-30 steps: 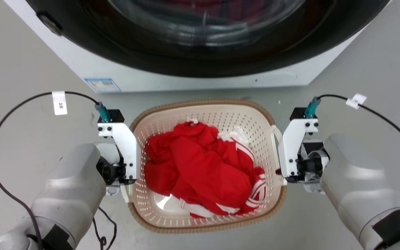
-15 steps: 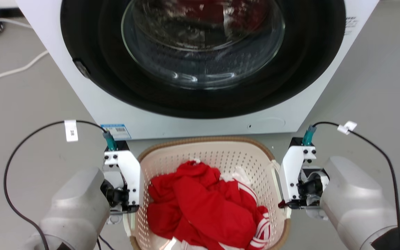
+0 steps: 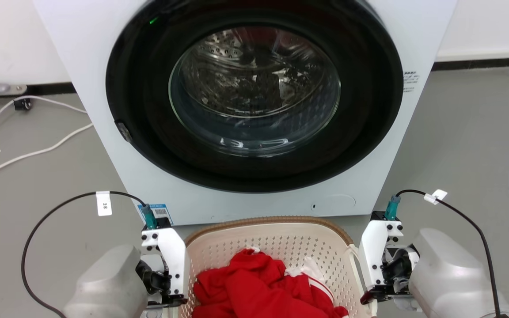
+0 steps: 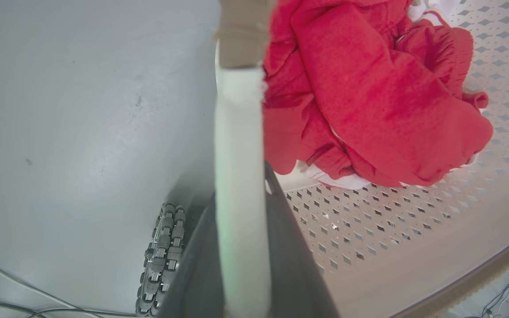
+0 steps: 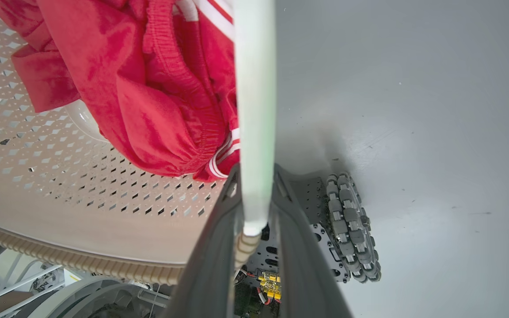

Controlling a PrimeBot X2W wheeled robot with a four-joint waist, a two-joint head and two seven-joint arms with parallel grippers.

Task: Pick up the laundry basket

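Cream basket (image 3: 272,240), red clothes (image 3: 254,287) inside, hangs before washer (image 3: 254,110); left gripper (image 4: 241,185) clamped on left handle (image 4: 239,132), right gripper (image 5: 254,176) clamped on right handle (image 5: 254,88). Grasp done; basket seems off the floor (image 3: 480,154); only raising higher left.

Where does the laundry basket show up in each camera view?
Head view: the laundry basket sits bottom centre, below the washing machine.
Left wrist view: its perforated wall takes the right side, white handle up the middle.
Right wrist view: its wall takes the left side, its other handle up the middle.
Shared landmark: the red clothes inside it.
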